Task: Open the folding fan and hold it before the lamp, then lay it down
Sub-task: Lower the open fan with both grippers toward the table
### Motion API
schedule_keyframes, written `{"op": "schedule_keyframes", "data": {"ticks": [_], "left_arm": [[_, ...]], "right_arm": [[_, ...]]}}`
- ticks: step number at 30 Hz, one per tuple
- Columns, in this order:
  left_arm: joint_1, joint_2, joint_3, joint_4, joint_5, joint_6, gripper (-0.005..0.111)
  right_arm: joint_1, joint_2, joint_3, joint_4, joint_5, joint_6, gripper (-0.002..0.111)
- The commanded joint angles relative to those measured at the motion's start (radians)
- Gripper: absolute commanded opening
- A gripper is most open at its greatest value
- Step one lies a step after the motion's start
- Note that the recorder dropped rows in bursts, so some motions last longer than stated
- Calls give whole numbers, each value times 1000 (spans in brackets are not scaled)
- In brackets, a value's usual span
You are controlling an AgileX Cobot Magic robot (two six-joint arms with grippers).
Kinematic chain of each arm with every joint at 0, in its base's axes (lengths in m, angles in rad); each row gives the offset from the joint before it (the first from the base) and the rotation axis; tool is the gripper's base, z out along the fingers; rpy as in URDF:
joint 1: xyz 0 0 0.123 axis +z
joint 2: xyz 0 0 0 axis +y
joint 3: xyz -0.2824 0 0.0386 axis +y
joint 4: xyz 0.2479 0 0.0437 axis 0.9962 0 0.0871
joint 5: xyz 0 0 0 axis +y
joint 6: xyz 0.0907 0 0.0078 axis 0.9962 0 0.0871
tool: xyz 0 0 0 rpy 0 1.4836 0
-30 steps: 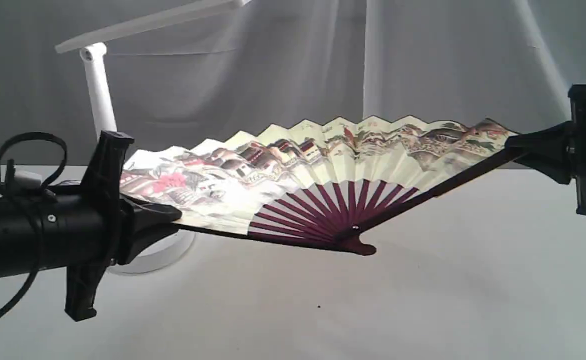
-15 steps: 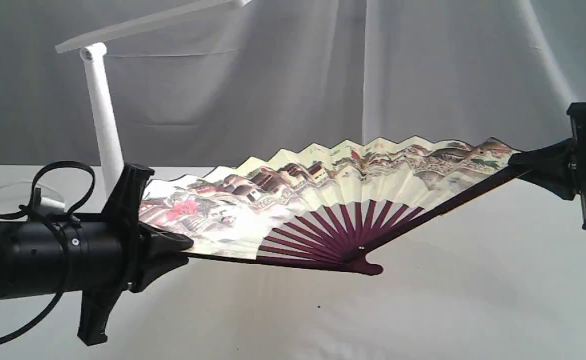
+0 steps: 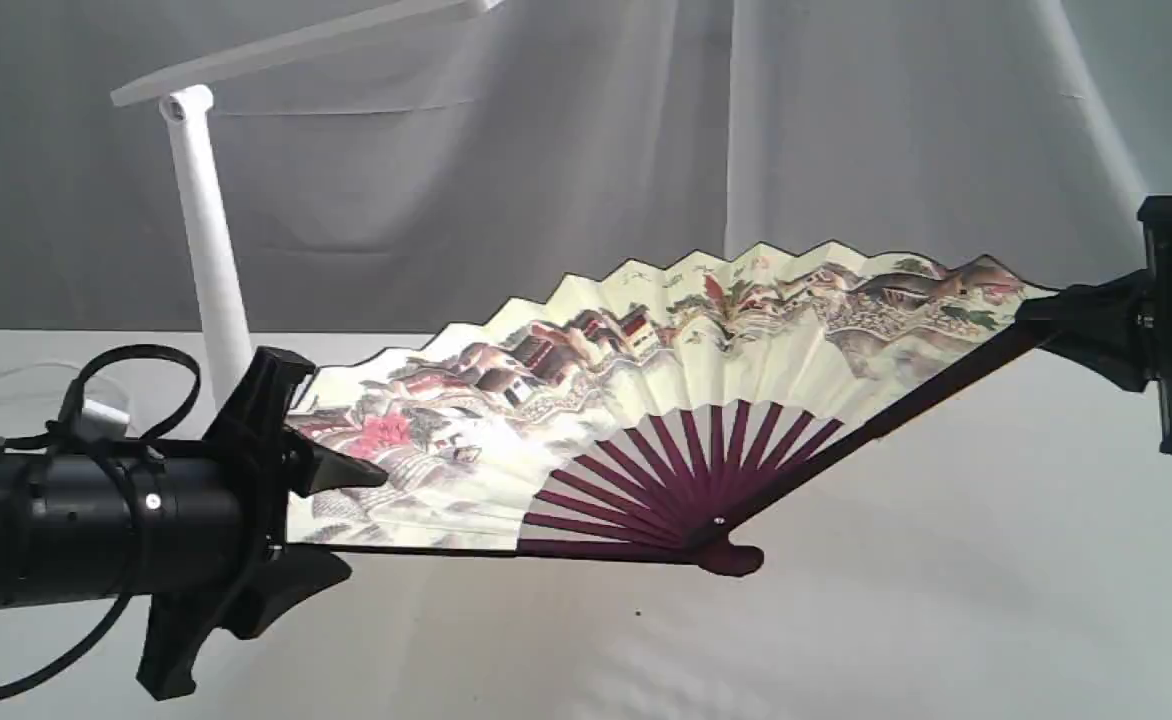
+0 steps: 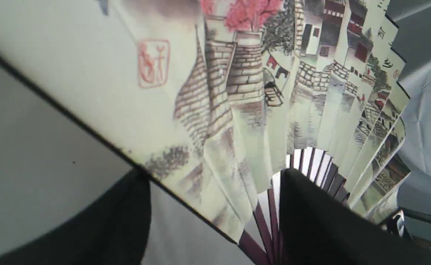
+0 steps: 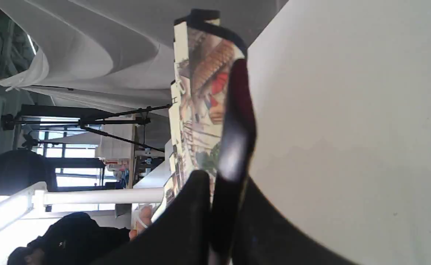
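- Cream pleated paper folding fan (image 3: pixel 726 340) with maroon wooden ribs is hanging spread wide over the white bench (image 3: pixel 946 600) in the exterior view. The white desk lamp (image 3: pixel 208 240) is standing behind its left end. The right gripper (image 3: pixel 1031 318) is pinching the fan's upper right guard, while the left gripper (image 3: pixel 361 525) is holding its jaws apart around the left edge.
- Left wrist view: the painted paper (image 4: pixel 237 92) is passing between the two parted black jaws, which are not clamping it.
- Right wrist view: the jaws are squeezing the dark guard (image 5: pixel 239 110) from both sides.
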Motion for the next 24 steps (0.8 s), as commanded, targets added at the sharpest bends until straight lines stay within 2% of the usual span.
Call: {"op": "schedule_keyframes", "data": {"ticks": [1,7,13,24], "left_arm": [[-4,-4,4,0,-9,9,55],[-4,-4,9,83,-7,1,65],[-4,-4,59,80,-37,1,66],[-4,-4,61,80,-14,29,66]], "right_arm": [[-1,-15,6,-44,8,-23,0],[-1,-15,6,-22,4,-23,0],[0,-15,8,-17,2,-23,0],[0,-15,88,-97,-86,-49,0]]}}
